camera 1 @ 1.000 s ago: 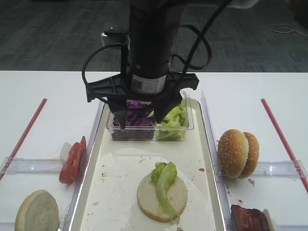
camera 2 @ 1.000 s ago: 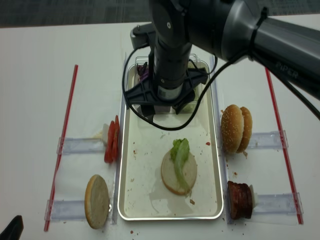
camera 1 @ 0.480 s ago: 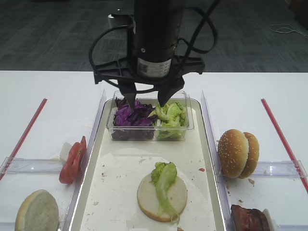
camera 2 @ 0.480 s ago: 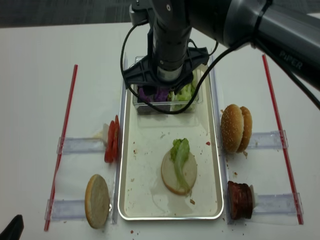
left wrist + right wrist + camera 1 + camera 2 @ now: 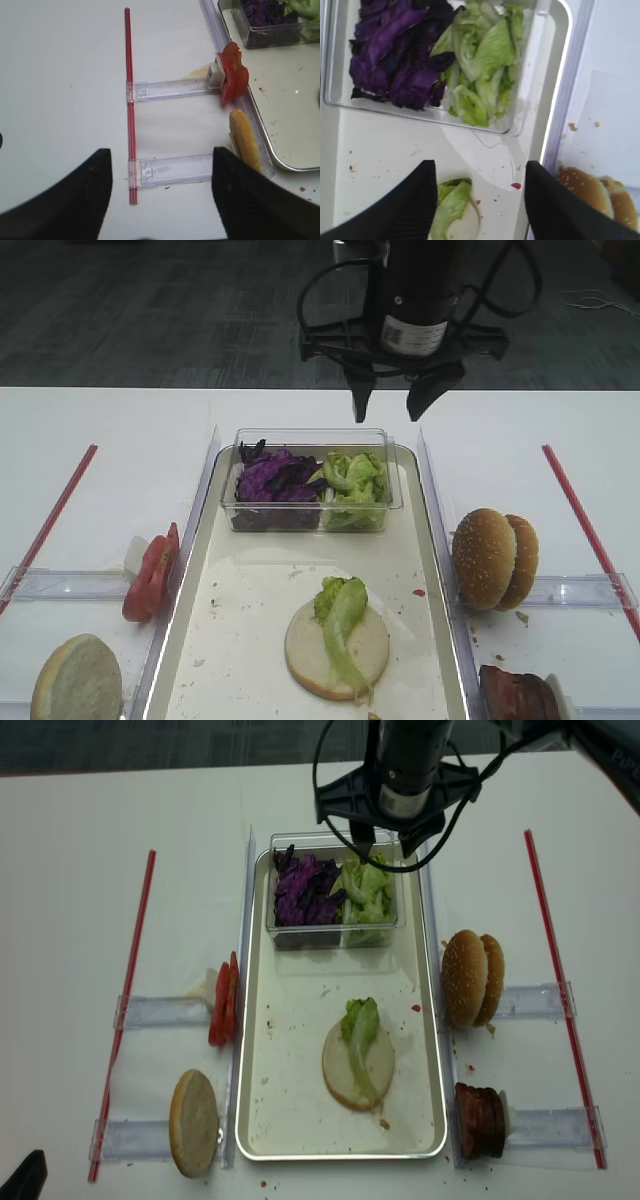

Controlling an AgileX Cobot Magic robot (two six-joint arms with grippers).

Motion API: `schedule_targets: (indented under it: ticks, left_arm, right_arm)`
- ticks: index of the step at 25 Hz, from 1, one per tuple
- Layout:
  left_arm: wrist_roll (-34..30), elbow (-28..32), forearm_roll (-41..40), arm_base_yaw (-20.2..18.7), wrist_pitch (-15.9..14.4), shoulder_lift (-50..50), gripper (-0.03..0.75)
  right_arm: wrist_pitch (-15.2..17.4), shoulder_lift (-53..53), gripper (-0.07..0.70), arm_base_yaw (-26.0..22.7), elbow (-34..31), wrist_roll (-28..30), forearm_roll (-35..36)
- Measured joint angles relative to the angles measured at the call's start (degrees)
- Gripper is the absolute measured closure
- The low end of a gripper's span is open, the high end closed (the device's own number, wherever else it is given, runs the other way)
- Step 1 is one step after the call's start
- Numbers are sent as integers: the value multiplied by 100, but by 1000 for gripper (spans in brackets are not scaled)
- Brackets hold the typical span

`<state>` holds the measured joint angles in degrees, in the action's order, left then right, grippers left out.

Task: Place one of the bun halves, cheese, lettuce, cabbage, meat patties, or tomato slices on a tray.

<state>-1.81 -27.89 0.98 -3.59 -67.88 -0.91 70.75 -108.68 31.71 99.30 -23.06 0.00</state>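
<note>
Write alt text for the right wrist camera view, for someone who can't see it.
Seen from above, a clear tub holds purple cabbage on the left and green lettuce on the right, standing on a crumb-speckled tray. The open, empty right end effector frames the bottom edge, with a lettuce strip between its fingers and sesame bun halves at lower right.

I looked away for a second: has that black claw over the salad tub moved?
Yes. The right gripper has risen out of the clear tub and swung toward the tray's right rim, jaws open with nothing between them.
</note>
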Motion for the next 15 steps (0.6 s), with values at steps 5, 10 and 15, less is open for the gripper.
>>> schedule_targets:
  ticks: [5, 10, 15]
  left_arm:
    - [0, 0, 0, 0, 0, 0, 303]
    - [0, 0, 0, 0, 0, 0, 303]
    - [0, 0, 0, 0, 0, 0, 303]
  right_arm:
    - [0, 0, 227, -586, 0, 254, 0]
    - [0, 0, 227, -1149, 0, 470, 30]
    - [0, 0, 227, -1636, 0, 673, 30]
